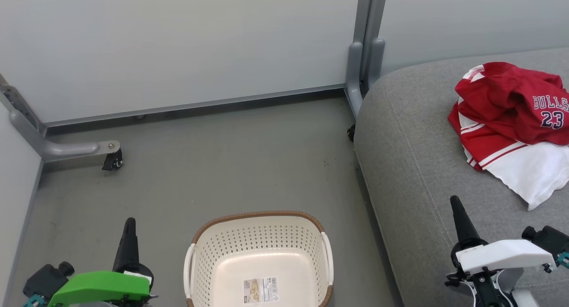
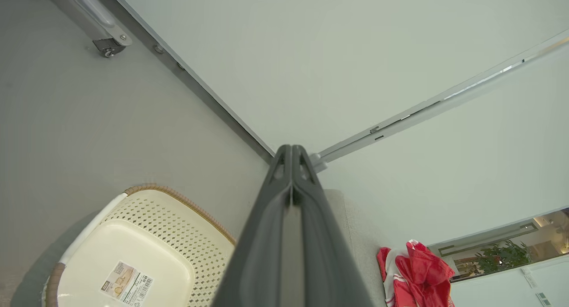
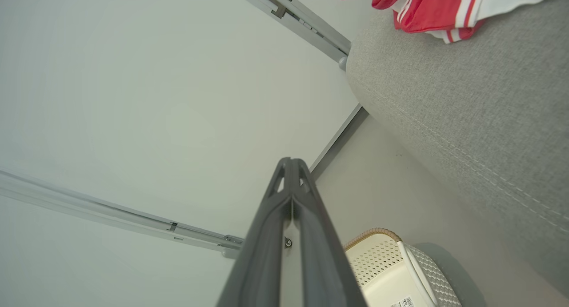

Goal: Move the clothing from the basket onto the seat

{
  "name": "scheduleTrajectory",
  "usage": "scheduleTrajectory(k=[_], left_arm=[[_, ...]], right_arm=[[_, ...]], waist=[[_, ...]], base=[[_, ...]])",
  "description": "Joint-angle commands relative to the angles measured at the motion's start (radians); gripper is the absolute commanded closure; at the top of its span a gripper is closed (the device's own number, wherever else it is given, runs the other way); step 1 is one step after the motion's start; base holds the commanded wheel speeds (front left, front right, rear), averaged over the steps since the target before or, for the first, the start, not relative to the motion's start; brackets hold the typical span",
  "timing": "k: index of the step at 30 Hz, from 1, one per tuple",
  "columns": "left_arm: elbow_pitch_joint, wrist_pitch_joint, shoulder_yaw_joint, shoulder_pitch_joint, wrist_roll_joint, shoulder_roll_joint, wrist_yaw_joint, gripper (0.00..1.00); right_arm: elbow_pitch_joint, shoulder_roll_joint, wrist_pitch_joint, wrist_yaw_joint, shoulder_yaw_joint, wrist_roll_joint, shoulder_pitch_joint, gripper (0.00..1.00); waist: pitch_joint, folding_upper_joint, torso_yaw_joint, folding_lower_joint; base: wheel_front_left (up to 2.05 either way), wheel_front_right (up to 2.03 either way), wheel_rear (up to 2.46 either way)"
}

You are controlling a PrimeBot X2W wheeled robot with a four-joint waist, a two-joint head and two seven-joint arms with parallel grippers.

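Basket (image 1: 258,214) sits on the grey floor (image 1: 222,165), its pale inside bottom bare apart from a label sticker (image 1: 260,290). The clothing (image 1: 506,107) is well apart from the basket, to its right and farther off, up on the seat (image 1: 413,165). It's a crumpled red heap w/ white panels and striped trim, "BULLS 23" facing up. Seat's rounded edge runs just right of the basket, near its right handle. L gripper (image 1: 130,221) hangs near the basket's left side over the floor, fingers pressed tight together, nothing btwn them. R gripper (image 1: 455,201) is to the basket's right, over the seat's near part, also clenched on nothing and apart from the clothing. Beyond the basket: pale wall panels (image 1: 178,45), a grey post (image 1: 365,53), and a caster (image 1: 113,161) off to the far left.
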Motion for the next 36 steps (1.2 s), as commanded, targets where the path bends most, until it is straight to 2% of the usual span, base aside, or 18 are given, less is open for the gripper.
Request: scheduleTrajectory(k=[1, 36], left_arm=[[-0.004, 0.006, 0.008, -0.030, -0.028, 0.008, -0.007, 1.00], [0.024, 0.092, 0.051, -0.087, -0.347, 0.009, -0.025, 1.00]], right_arm=[[-0.005, -0.005, 0.007, 0.000, -0.007, 0.028, -0.027, 1.00], [0.022, 0.002, 0.095, 0.000, -0.056, 0.346, -0.069, 1.00]], waist=[[0.001, -0.0001, 0.000, 0.0000], [0.019, -0.0001, -0.003, 0.0000]], base=[[0.00, 0.00, 0.00], [0.00, 0.00, 0.00]])
